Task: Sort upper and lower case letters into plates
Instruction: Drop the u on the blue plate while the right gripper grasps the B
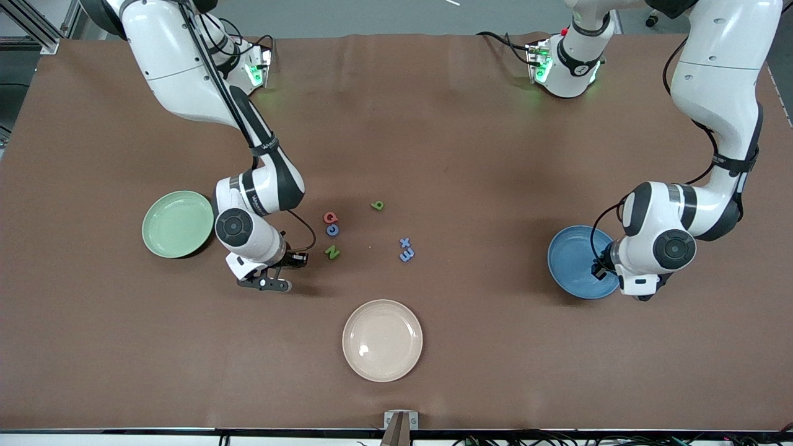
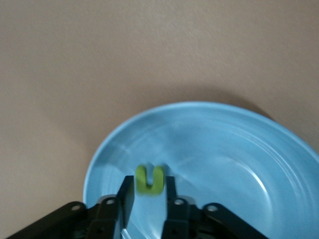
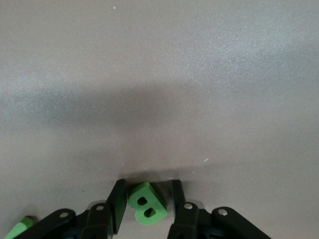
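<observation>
Left gripper (image 2: 150,188) of mine clasped one green plastic letter n (image 2: 149,179) over one round blue plate (image 2: 224,144); right gripper (image 3: 148,191), unclenched, straddled one green plastic letter B (image 3: 147,205).

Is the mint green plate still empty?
Yes. In the front view the mint green plate shows only bare surface, with no letter on it.

We see even overhead light, soft shadows under arms, glare spot on beige plate (image 1: 382,340); left wrist view blurred.
</observation>
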`<state>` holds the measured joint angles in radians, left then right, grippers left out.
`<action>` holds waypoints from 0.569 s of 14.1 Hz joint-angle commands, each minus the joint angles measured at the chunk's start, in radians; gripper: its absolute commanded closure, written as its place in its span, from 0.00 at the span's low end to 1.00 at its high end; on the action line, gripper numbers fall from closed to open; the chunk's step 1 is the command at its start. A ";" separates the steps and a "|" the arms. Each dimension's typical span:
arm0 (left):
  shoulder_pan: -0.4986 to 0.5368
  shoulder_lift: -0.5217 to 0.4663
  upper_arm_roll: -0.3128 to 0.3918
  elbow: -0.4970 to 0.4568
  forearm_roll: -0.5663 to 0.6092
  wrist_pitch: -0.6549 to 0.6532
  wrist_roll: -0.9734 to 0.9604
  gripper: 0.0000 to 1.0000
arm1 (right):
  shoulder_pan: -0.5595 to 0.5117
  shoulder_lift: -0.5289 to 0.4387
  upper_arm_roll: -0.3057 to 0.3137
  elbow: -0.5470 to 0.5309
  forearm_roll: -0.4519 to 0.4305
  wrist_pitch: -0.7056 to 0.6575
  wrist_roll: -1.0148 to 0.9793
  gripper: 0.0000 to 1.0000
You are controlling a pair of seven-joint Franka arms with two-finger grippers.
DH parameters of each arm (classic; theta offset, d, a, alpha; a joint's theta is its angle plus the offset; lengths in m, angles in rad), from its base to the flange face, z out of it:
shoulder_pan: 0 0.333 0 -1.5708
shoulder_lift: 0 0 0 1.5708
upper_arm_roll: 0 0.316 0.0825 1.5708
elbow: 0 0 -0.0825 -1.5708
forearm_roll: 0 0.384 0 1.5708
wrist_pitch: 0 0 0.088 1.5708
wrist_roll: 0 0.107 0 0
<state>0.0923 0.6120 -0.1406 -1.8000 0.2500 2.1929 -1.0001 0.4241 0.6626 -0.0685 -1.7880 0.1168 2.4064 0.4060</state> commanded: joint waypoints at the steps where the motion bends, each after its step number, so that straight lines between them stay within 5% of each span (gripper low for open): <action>1: 0.015 -0.031 -0.014 -0.015 0.022 0.010 0.000 0.00 | 0.005 0.014 -0.001 0.010 0.024 0.005 0.007 0.66; 4: 0.015 -0.052 -0.049 -0.007 -0.012 0.001 -0.035 0.00 | 0.005 0.014 0.000 0.012 0.024 0.005 0.005 0.75; 8: 0.009 -0.080 -0.189 0.005 -0.035 -0.018 -0.174 0.00 | 0.004 0.014 -0.001 0.012 0.024 0.005 -0.003 0.90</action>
<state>0.1017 0.5603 -0.2682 -1.7917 0.2294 2.1944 -1.1084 0.4241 0.6625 -0.0689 -1.7850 0.1169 2.4062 0.4062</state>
